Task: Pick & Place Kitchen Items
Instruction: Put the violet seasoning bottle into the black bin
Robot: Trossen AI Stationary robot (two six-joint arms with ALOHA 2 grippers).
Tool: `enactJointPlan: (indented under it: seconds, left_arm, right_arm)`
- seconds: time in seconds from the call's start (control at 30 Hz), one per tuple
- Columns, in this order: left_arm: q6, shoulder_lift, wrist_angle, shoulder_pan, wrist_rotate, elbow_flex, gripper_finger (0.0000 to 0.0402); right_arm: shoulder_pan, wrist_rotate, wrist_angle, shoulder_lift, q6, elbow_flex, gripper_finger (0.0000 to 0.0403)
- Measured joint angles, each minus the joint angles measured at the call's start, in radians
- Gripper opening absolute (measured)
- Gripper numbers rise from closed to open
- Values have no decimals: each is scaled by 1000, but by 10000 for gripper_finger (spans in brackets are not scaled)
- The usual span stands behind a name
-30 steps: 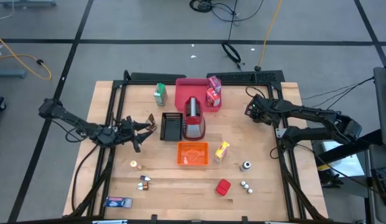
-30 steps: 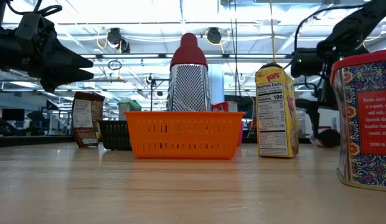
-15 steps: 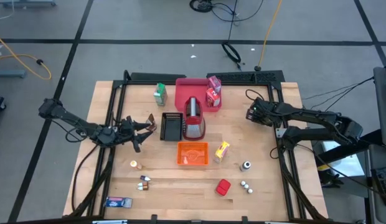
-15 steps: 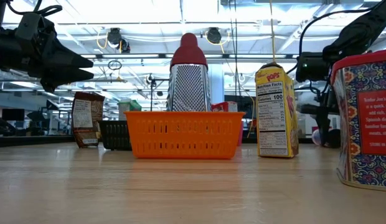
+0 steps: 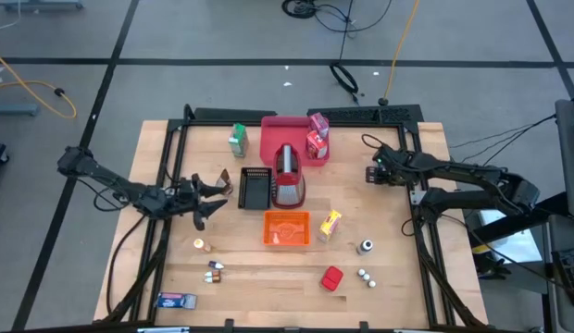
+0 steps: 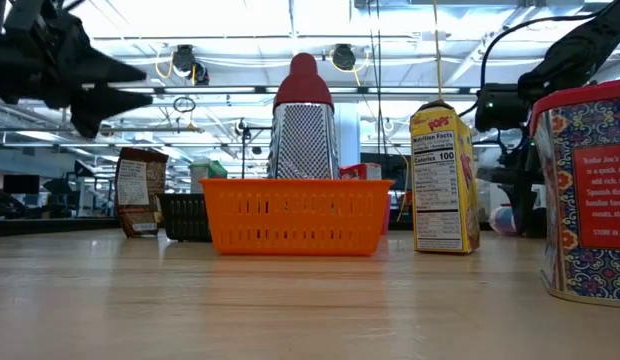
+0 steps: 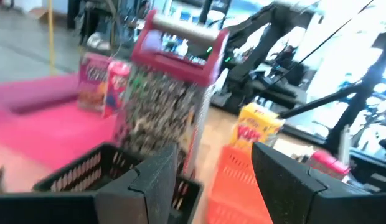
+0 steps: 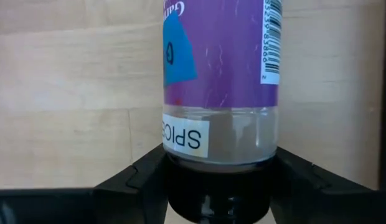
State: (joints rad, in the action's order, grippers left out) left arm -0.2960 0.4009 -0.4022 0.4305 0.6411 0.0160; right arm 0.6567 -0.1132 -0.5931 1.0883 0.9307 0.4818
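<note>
R gripper (image 5: 372, 172) sits over the table's right-rear part, well clear of the pile of goods. Its wrist view shows a spice jar (image 8: 221, 81) with a purple label between the two dark fingers (image 8: 134, 177), dark cap end down by the finger roots; the fingers bracket the jar's lower end and look to be clamped on it. So R reads as gripping the jar. From above, the jar itself can't be made out in the gripper.

L gripper (image 5: 213, 190) hovers off the wood, jaws parted, nothing between them. Its wrist view looks past the fingers at what lies just ahead: black basket (image 7: 99, 171) nearest, red-topped grater (image 7: 171, 93) behind that, orange basket (image 7: 240, 186) and yellow POPS carton (image 7: 260, 127) off to one side, pink tray (image 7: 43, 121) with pink cartons (image 7: 103, 84) beyond.

Other goods, rel. to L gripper: brown packet (image 5: 225, 178) just beside the tips; small bottles (image 5: 214, 269) and blue box (image 5: 176, 300) nearer the front edge. Rel. to R: red carton (image 5: 316, 145) on the tray, toward centre; round tin (image 5: 366, 246), white shakers (image 5: 366, 276) and red box (image 5: 331, 278) toward the front.

Step, my read: R has only just closed on the jar, lift and place pending. L waits, or is lining up on the brown packet.

Next move needs: R to lift, then swing in toward a basket or tray, keep the jar from slipping in a narrow grip near its cap, lower before letting go. Target container can't be told from here. L should stay clear of R's path over the baskets.
</note>
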Motion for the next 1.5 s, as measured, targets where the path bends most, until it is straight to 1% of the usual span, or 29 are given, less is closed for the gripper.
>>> enactJointPlan:
  seconds: [0.1, 0.23, 0.4, 0.6, 0.7, 0.77, 0.9, 1.0, 1.1, 1.3, 1.4, 1.5]
  left_arm:
    - [52, 0, -21, 0, -14, 22, 209]
    - [111, 9, -16, 0, -14, 58, 209]
    - [167, 67, -14, 0, -14, 130, 209]
    - [278, 199, -12, 0, -13, 256, 209]
    - [362, 280, 17, 0, -12, 336, 209]
    - [424, 336, 48, 0, 14, 397, 209]
    - [565, 455, 98, 0, 79, 525, 209]
    - [702, 555, 121, 0, 137, 623, 209]
    - [887, 661, 120, 0, 220, 710, 209]
    - [1345, 854, 113, 0, 401, 865, 209]
    - [1547, 937, 108, -14, 435, 939, 209]
    - [1694, 1010, 106, -38, 444, 1005, 209]
  right_arm:
    - [-13, 38, 27, -26, -50, 40, 199]
    - [-45, 61, 27, -55, -102, 94, 199]
    - [-93, 121, 58, -86, -163, 171, 199]
    - [-161, 172, 107, -122, -205, 259, 199]
    - [-203, 176, 111, -130, -218, 303, 199]
    - [-231, 182, 119, -132, -222, 337, 199]
    - [-287, 225, 157, -133, -236, 391, 199]
    - [-334, 261, 225, -133, -239, 409, 199]
    - [-376, 275, 281, -132, -244, 413, 199]
    - [-457, 272, 344, -132, -242, 413, 199]
    - [-493, 272, 377, -132, -239, 413, 199]
    - [-533, 271, 431, -132, -237, 413, 199]
